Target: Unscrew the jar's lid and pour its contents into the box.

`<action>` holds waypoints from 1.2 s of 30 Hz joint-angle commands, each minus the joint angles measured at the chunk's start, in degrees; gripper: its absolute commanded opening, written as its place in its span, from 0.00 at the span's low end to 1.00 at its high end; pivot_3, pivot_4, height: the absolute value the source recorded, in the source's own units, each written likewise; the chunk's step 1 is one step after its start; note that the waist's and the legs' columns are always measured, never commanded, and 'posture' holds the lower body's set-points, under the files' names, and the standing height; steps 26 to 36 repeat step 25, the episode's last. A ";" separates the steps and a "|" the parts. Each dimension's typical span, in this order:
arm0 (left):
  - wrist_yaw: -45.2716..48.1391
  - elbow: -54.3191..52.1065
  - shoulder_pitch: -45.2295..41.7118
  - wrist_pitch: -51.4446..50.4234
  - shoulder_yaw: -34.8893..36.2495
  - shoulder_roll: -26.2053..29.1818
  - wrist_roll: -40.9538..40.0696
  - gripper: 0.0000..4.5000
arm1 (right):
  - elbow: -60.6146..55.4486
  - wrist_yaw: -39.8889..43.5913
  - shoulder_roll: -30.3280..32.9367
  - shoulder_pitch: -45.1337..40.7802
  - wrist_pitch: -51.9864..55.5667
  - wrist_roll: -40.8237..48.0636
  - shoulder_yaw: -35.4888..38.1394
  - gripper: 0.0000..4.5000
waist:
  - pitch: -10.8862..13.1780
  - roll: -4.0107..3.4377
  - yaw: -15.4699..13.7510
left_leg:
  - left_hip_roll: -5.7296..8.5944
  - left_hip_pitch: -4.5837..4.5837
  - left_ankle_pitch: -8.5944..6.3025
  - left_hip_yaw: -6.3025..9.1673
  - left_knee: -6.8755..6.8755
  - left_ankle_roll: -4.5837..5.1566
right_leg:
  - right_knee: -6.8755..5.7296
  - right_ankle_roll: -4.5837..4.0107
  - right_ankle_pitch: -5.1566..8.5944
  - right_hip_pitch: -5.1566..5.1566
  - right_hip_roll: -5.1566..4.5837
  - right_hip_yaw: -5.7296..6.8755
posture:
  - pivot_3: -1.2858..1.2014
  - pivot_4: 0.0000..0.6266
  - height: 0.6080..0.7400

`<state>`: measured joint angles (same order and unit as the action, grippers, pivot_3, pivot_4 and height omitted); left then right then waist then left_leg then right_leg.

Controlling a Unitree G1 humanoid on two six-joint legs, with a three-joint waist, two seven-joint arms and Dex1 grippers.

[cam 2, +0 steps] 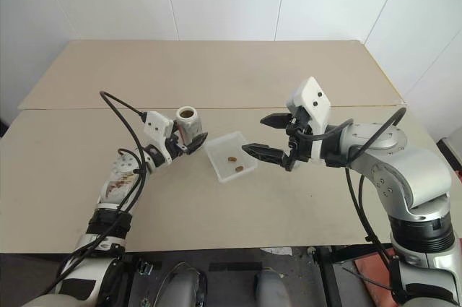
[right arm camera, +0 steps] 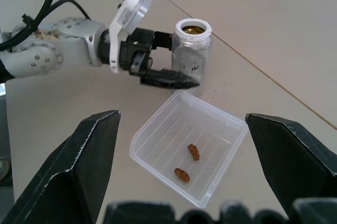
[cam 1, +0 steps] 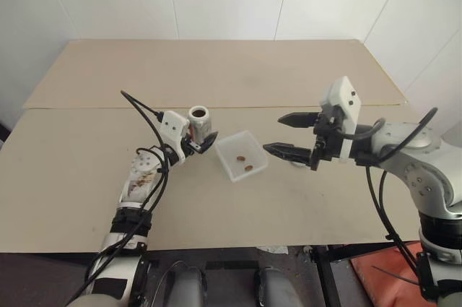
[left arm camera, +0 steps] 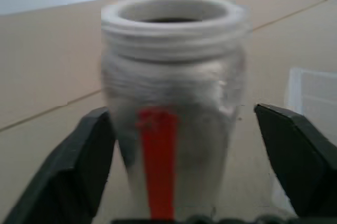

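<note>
Stands upright on the counter (cam 1: 108,199), the jar (cam 1: 199,122), lidless, mouth open to the ceiling, somewhat left of the counter's middle and well back from the near edge. Sits between the two black fingers of the left gripper (cam 1: 200,142), which reaches in level from the left-hand side. In the left wrist view, jar (left arm camera: 174,103) centred between the fingers (left arm camera: 79,166), one finger looking close against the glass, the other standing clear with a gap showing; so spread wide, not clamped on the jar. Red stripe of the label running down the side facing that wrist.

Just right of the jar, the box (cam 1: 241,155), resting on the counter near its middle, turned cornerwise, one corner pointing toward the jar; apart from it, not touching. Inside, the contents (cam 1: 245,162): two small brown pieces on the ribbed floor of the box, toward its nearer side. From the right wrist view, a golden-brown look inside the jar's mouth (right arm camera: 192,28); cannot tell whether anything remains within.

Right gripper (cam 1: 292,134) hovering above the counter just right of the box, fingers pointing left toward it, spread wide apart and holding nothing. Beneath it, a small roundish thing on the counter, mostly hidden; cannot tell what.
</note>
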<state>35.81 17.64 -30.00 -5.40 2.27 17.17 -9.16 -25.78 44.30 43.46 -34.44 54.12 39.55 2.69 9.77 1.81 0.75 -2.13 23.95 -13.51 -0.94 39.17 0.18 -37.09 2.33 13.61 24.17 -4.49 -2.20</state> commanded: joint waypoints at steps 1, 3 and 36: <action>2.37 -9.13 3.87 -0.92 0.04 3.70 -0.79 0.99 | -1.71 -0.10 0.16 0.22 -1.24 0.51 1.21 1.00 | 0.00 0.00 0.06 | 0.00 0.00 0.00 -0.01 -0.01 0.00 | 0.00 0.00 0.00 0.01 0.00 -0.01 | 0.52 0.24 1.00; 3.96 -14.06 7.00 -3.23 0.68 6.71 -1.64 0.99 | -1.95 0.22 0.63 0.67 -1.35 0.23 1.02 1.00 | 0.00 -0.01 0.09 | -0.02 -0.03 0.00 -0.01 -0.03 0.00 | 0.00 0.00 0.00 0.00 0.01 -0.02 | 0.52 0.24 1.00; 33.02 -33.03 28.51 -15.15 34.51 37.00 -29.61 0.99 | 0.76 5.97 3.93 5.02 -8.00 -2.85 2.12 1.00 | 0.00 -0.01 0.03 | -0.25 -0.36 -0.01 -0.37 -0.29 -0.01 | 0.25 -0.08 0.05 -0.05 0.08 -0.08 | 0.52 0.24 1.00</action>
